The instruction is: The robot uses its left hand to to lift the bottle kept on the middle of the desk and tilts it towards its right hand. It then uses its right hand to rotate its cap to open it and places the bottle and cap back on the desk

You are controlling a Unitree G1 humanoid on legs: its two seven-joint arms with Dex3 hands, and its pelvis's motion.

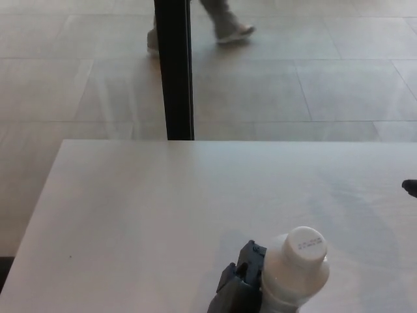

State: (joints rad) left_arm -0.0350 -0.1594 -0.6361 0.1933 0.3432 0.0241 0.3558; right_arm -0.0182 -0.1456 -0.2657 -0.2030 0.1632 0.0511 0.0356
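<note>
Nearby, black post (174, 68) beyond desk (143, 215), person's shoe (233, 31); left hand (240, 287) gripping bottle (294, 274)

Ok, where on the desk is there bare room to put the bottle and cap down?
Nearly all of the desk is bare: the left half and the far strip by the black post. Only the near edge is crowded, where the left hand holds the bottle.

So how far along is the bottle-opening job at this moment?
Early. The left hand is closed on the white bottle at the bottom edge, so the grasp looks done; whether it is off the desk cannot be told. The cap is on. Only a tip of the right hand shows, far from it. Uncapping and placing back remain.
</note>
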